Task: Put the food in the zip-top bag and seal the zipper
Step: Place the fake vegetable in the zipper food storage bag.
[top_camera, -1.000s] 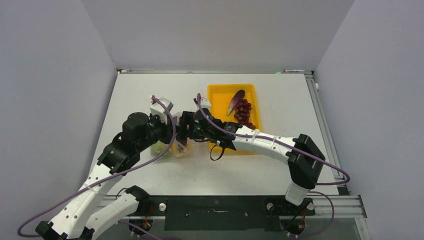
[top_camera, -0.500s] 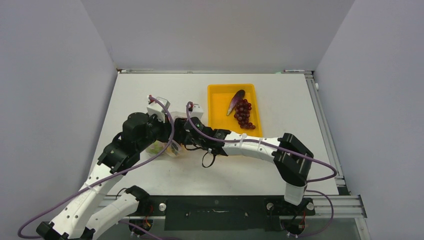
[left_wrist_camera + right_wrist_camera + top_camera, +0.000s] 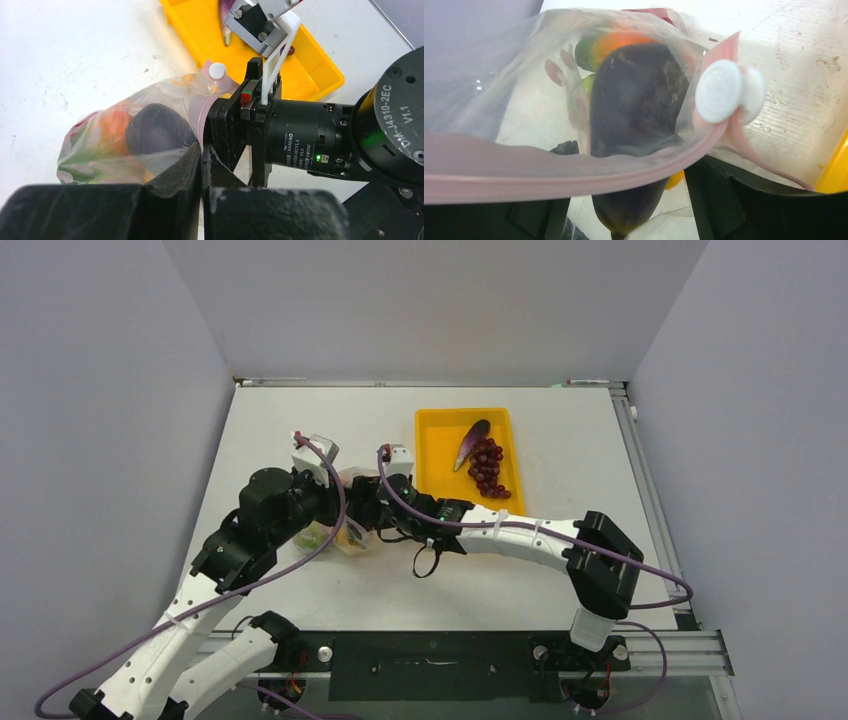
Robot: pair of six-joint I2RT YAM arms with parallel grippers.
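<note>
In the top view the zip-top bag [image 3: 335,537] lies on the white table [image 3: 300,410], to the left of the yellow tray [image 3: 430,422] and not touching it. The left pincer [image 3: 335,510] and the right pincer [image 3: 368,508] meet close together at the mouth of the bag. From this height I cannot tell how their jaws stand. In the tray lie a purple eggplant [image 3: 470,445] and the grapes [image 3: 487,468], one against the other.

In the left wrist view the left pincer is closed and pinches the edge of the bag at its mouth, where the pink zipper [image 3: 199,117] runs down into the jaws. A white slider [image 3: 217,70] sits at the upper end of this strip. Inside the bag are a dark eggplant [image 3: 157,129] and an orange pepper [image 3: 116,122]. The wrist of the right arm [image 3: 305,142] stands just beside the mouth.

The right wrist view looks into the mouth of the bag. The zipper crosses the picture as a pink band. The dark eggplant is inside, and its pointed end shows under the band, between the black fingers [image 3: 734,200]. The jaws of the right pincer stand apart with a gap on each side of the eggplant, so they grip nothing. A green piece [image 3: 584,50] shows behind, beside the orange pepper.
</note>
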